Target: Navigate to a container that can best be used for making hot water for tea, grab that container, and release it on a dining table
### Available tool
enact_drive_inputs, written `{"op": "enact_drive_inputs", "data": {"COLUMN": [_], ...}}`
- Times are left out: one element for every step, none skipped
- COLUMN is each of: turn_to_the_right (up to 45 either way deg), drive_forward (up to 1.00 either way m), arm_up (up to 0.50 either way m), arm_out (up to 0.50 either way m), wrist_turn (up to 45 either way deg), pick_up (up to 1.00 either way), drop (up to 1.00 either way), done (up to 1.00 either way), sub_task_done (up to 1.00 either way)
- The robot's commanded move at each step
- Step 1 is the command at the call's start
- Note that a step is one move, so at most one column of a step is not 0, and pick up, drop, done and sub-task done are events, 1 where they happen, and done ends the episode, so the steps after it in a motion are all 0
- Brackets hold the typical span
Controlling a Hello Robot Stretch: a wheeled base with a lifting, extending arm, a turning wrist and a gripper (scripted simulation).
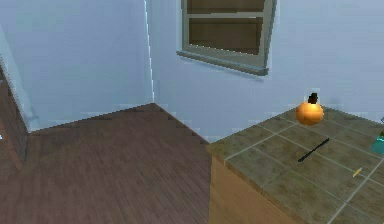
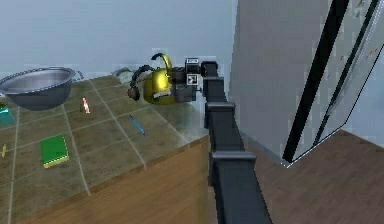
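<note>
Seemingly poised for the grab, the fingers (image 2: 174, 88) sat at the round yellow black-handled kettle (image 2: 155, 88) on the brown tiled surface (image 2: 100, 145); whether they held it couldn't be told.

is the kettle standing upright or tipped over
Upright: the yellow kettle has its round body at the bottom and its dark top pointing straight up, at the far edge of the tiled counter.

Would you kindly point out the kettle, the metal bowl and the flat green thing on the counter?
kettle (image 2: 155, 90), arm side view, on its yellow body.
metal bowl (image 2: 45, 97), arm side view, on its outer wall.
flat green thing (image 2: 54, 152), arm side view, on its top face.
</note>
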Motion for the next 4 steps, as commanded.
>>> {"op": "enact_drive_inputs", "data": {"turn_to_the_right": [0.0, 0.0, 0.0, 0.0], "drive_forward": [0.0, 0.0, 0.0, 0.0], "arm_up": [0.04, 0.0, 0.0, 0.0], "arm_out": [0.0, 0.0, 0.0, 0.0], "wrist_turn": [0.0, -45.0, -45.0, -21.0], "pick_up": [0.0, 0.0, 0.0, 0.0], "drop": [0.0, 0.0, 0.0, 0.0], "done": [0.0, 0.0, 0.0, 0.0], "sub_task_done": [0.0, 0.0, 0.0, 0.0]}}
